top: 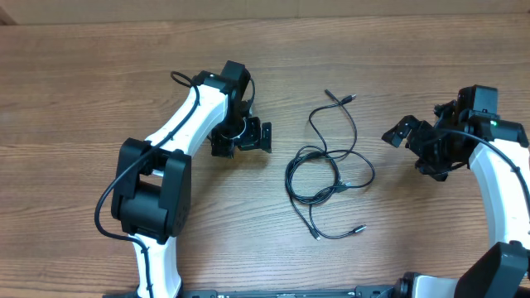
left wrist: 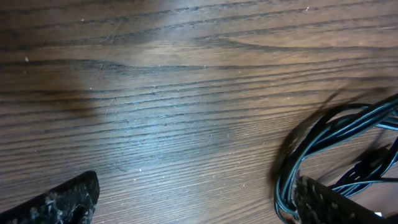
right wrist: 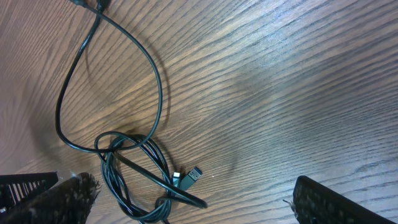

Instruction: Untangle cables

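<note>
- overhead: the cables lie on the wooden table between the two arms. they form a tangle of overlapping loops. one longer loop reaches toward the far edge and ends in two small plugs side by side. two more plug ends trail out toward the near edge.
- overhead: the left gripper hangs near the tangle's left side without touching it, jaws apart. the right gripper sits further off on the other side, jaws also spread, holding nothing.
- left wrist: here the bundled strands show up close, several cords running together in a tight curve just beside the finger at the frame's lower right. whether they touch it i cannot tell. the other finger is well across at lower left, with bare wood between.
- right wrist: this view shows a silvery plug tip lying against the coiled loops, with the single long loop rising away from them. both fingers sit at the bottom corners, wide apart, and the coil is near the left-corner one.
</note>
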